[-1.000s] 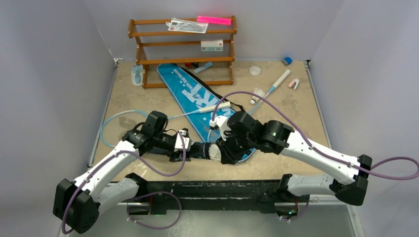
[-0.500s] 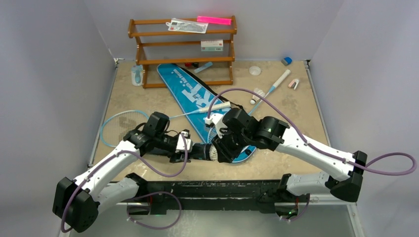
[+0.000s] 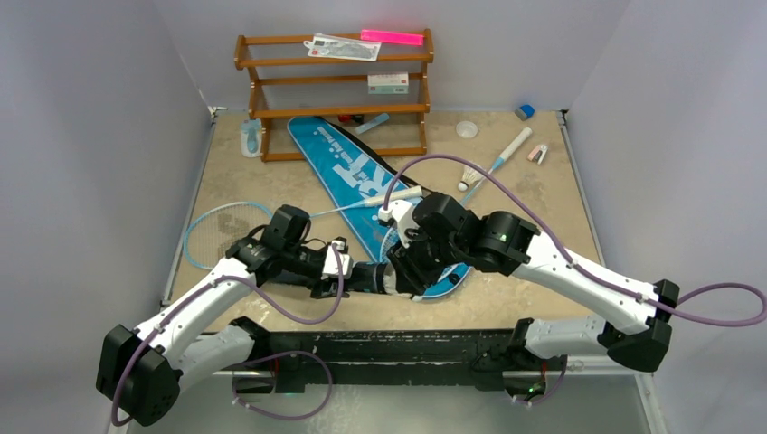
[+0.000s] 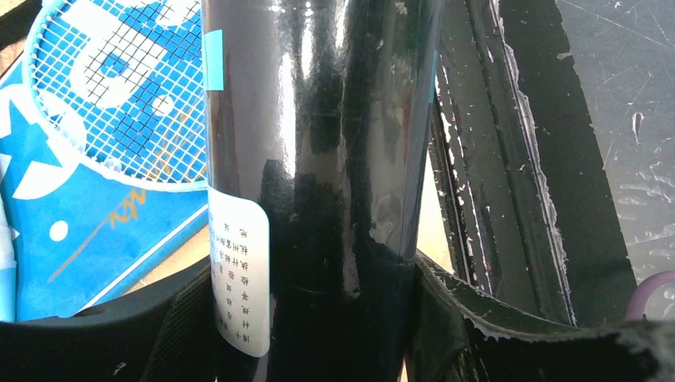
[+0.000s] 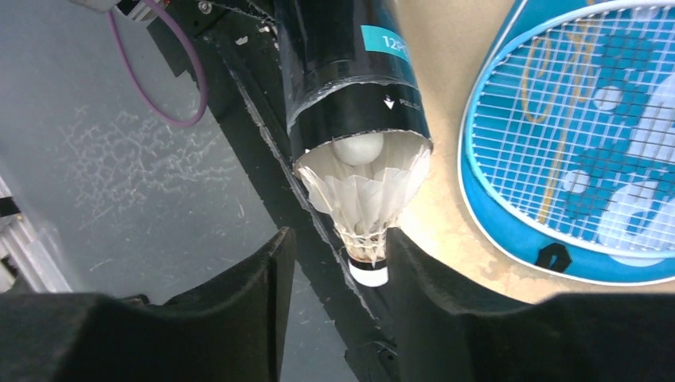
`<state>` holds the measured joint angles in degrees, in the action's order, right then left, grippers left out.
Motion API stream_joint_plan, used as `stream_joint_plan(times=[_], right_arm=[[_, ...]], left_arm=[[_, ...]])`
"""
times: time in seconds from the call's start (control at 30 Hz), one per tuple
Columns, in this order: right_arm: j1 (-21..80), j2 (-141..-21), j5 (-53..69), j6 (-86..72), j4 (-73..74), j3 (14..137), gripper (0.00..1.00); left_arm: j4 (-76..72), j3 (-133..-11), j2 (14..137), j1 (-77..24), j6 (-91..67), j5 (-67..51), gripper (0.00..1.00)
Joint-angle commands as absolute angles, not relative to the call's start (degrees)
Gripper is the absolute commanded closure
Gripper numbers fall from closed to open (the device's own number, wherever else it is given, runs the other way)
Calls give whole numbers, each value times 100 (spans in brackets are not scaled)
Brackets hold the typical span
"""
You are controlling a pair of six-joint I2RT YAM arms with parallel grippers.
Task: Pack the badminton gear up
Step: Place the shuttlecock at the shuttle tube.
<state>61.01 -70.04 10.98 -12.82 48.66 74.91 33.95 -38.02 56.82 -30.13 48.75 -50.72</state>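
1. Top view, lower centre. The left gripper [image 3: 348, 274] is clamped round the black shuttlecock tube [image 3: 373, 276], which is held roughly level just inside the near edge of the table [image 3: 543, 217]. The right gripper [image 3: 407, 268] meets the tube's open mouth from the right.
2. Top view, surroundings. The blue racket bag [image 3: 348, 167], lettered SPORT, runs from the foot of the wooden rack [image 3: 335, 90] down toward the grippers.
   - A light-blue racket [image 3: 217, 231] lies at the left, its handle crossing onto the bag.
   - The second racket [image 3: 516, 143] shows its handle at upper right, with a loose shuttlecock [image 3: 468, 174] just beside its shaft.
   - A pale-blue bottle [image 3: 250, 138] stands left of the rack.
   - The rackets and the loose shuttlecock are not yet packed.
3. Left wrist view. The tube fills the centre of the frame, and both fingers [image 4: 187, 318] press its sides in a firm grasp. At upper left a racket head rests on the bag.
4. Right wrist view. A feather shuttlecock [image 5: 362, 199] sits skirt-first in the tube mouth, its cork end sticking out between the right gripper's fingers [image 5: 239, 318]. The jaws stand apart, with a gap showing at the frame-left finger, so the shuttlecock is let go, not pinched.
5. Step in hand, as judged: seating this shuttlecock. It looks only part-way in, so a gentle push on the cork along the tube's axis should seat it. The gripper should then back straight out so that neither finger drags the feathers. The left arm should hold the tube steady.
6. In the way:
   - The mouth hangs over the table top near the black edge rail [image 5: 263, 159], so a shuttlecock that slips out could fall off the table.
   - The racket head lies close at the frame's right.
   - The purple cable [image 3: 434, 161] arches over the bag.
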Motion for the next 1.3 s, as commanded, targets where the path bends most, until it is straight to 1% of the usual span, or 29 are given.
stream_joint_plan(times=[0.0,0.2,0.37,0.43,0.47,0.5,0.53,0.57,0.6,0.8,1.03,1.13,1.2,1.27], right_arm=[[6095,-6619,832,-1347,4757,7597,49],[6099,-6443,750,-1424,4747,7398,48],[6091,-6476,682,-1457,4706,7259,54],[6096,-6457,545,-1468,4723,7268,54],[6097,-6435,467,-1479,4752,7264,49],[6097,-6411,364,-1485,4791,7277,39],[6094,-6354,279,-1504,4833,7279,32],[6091,-6275,199,-1520,4828,7259,27],[6097,-6192,145,-1537,4803,7211,25],[6097,-5653,-97,-1755,4419,6776,19],[6099,-4822,-12,-1789,3413,6216,18],[6093,-4581,-95,-1788,3110,6102,14],[6098,-4463,-229,-1814,2962,6026,10],[6094,-4334,-324,-1858,2827,5956,8]], left_arm=[[3331,-3793,5607,-3037,4663,-5460,72],[3313,-3832,5632,-3029,4541,-5472,72],[3270,-3814,5586,-3032,4498,-5476,72],[3270,-3814,5589,-3031,4491,-5480,72],[3270,-3814,5586,-3032,4483,-5468,72],[3274,-3814,5593,-3028,4478,-5460,72],[3266,-3814,5590,-3028,4460,-5461,72],[3243,-3808,5595,-3031,4426,-5458,72],[3228,-3806,5598,-3027,4400,-5469,72],[3210,-3850,5584,-2997,4342,-5593,72],[2870,-3802,5323,-2735,4108,-5904,72],[2631,-3761,5183,-2577,3950,-6189,72],[2377,-3695,5072,-2463,3762,-6375,72],[2147,-3652,4987,-2376,3604,-6448,72]])
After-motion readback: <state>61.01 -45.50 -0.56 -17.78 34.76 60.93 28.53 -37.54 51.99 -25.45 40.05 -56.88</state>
